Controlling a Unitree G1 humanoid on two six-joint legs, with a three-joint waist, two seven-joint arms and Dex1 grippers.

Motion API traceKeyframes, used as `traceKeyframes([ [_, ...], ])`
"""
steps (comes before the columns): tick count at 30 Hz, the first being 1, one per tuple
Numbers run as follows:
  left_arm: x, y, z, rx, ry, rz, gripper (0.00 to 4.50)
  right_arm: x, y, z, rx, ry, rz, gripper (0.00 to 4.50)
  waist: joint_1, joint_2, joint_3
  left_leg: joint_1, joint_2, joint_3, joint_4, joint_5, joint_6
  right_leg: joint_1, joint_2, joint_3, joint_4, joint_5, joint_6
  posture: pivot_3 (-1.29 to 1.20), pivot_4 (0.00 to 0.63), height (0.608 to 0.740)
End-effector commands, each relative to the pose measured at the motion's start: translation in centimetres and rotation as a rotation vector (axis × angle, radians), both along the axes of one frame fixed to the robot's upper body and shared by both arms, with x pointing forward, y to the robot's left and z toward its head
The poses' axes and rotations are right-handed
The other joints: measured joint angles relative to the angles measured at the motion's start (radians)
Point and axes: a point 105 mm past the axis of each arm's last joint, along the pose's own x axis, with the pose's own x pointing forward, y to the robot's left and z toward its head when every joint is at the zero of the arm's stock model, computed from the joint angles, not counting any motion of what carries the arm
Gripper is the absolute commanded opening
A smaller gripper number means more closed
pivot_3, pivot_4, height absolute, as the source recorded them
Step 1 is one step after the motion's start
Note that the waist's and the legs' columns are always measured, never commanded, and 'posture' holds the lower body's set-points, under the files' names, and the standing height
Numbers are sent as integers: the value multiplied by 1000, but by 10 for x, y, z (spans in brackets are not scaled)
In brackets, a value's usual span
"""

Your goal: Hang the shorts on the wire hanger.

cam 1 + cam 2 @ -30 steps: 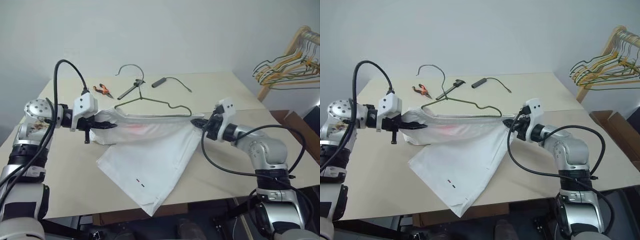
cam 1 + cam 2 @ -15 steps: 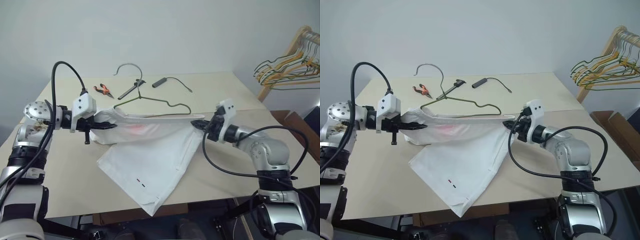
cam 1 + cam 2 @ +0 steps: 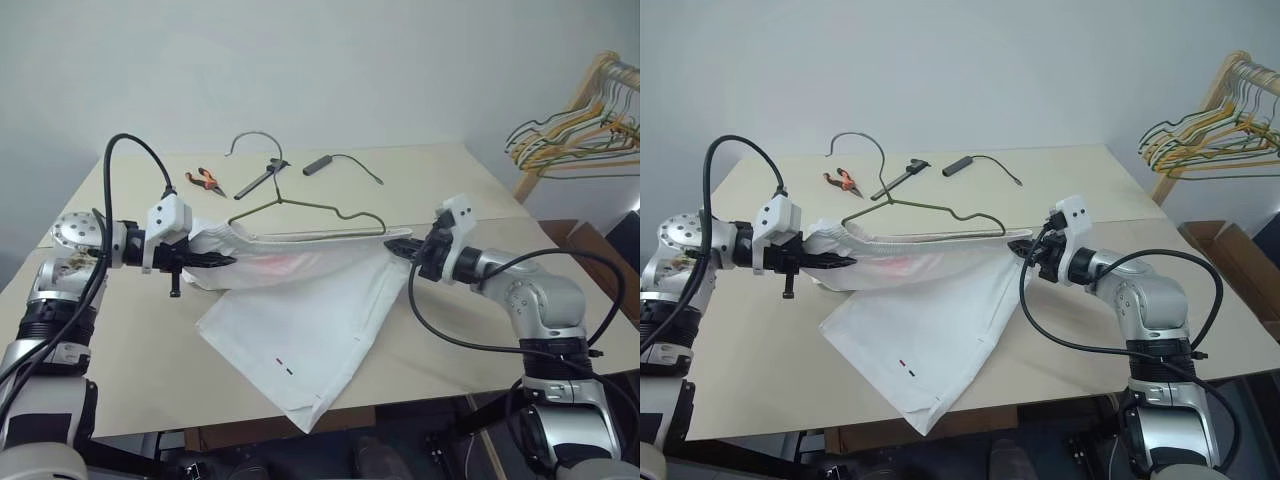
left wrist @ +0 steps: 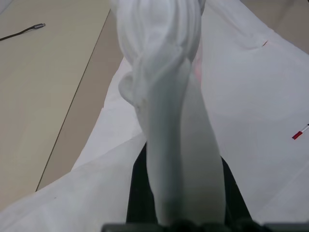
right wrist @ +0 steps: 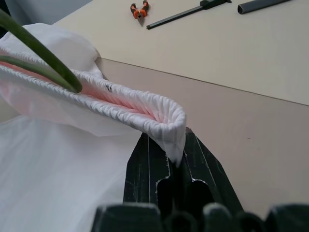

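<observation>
Left eye view: both tools, left (image 3: 222, 261) and right (image 3: 396, 245), clamp the shorts' (image 3: 300, 320) waistband stretched left-right.

White fabric shorts (image 3: 300, 320) carried a faint pink blush by the ribbed waistband, plus a red and a dark dash near the leg hem. Thin olive-grey wire hanger (image 3: 310, 205). Pale beige bench (image 3: 450, 185). Orange-handled pliers (image 3: 205, 180). Black fingers (image 5: 159, 169) gripped white cloth. Yellow, green and pale hangers (image 3: 570, 125) were bunched together.
</observation>
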Motion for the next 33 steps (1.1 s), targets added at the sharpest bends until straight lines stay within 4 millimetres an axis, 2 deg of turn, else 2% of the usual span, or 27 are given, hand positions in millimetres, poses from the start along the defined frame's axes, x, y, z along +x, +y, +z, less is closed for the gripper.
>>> traceKeyframes([
  [1, 1, 20, 14, 30, -53, 69, 0, 7, -27, 18, -32, -56, -96, 13, -1, 0, 0, 0, 0, 0, 0, 0, 0, 0, 0, 0, 0, 0, 0, -114, 0, 740],
  [10, 10, 26, 0, 152, -54, 145, 0, 3, -35, 25, -35, -87, -100, 13, -11, 0, 0, 0, 0, 0, 0, 0, 0, 0, 0, 0, 0, 0, 0, -124, 0, 740],
  [16, 11, 25, -12, 231, 0, 150, 0, 3, -32, 44, -48, -160, -103, 13, -16, 0, 0, 0, 0, 0, 0, 0, 0, 0, 0, 0, 0, 0, 0, -132, 0, 740],
  [22, 22, 18, -22, 295, 5, 173, 0, -7, -15, 66, -83, -259, -51, 13, -17, 0, 0, 0, 0, 0, 0, 0, 0, 0, 0, 0, 0, 0, 0, -148, 0, 740],
  [25, 31, 8, -19, 265, -13, 188, 0, -15, -5, 72, -105, -296, -14, 13, -16, 0, 0, 0, 0, 0, 0, 0, 0, 0, 0, 0, 0, 0, 0, -153, 0, 740],
  [27, 37, 1, -16, 236, -37, 194, 0, -23, 6, 72, -145, -315, 26, 13, -15, 0, 0, 0, 0, 0, 0, 0, 0, 0, 0, 0, 0, 0, 0, -156, 0, 740],
  [30, 42, -14, -4, 145, -68, 160, 0, -33, 19, 60, -279, -344, 70, 13, -17, 0, 0, -1, 0, 0, 0, 0, 0, 0, 0, 0, 0, 0, 0, -161, 0, 740],
  [33, 40, -24, 5, 79, -79, 110, 0, -32, 24, 50, -378, -370, 35, 13, -24, 0, 0, -1, 0, 0, 0, 0, 0, 0, 0, 0, 0, 0, 0, -164, 0, 740],
])
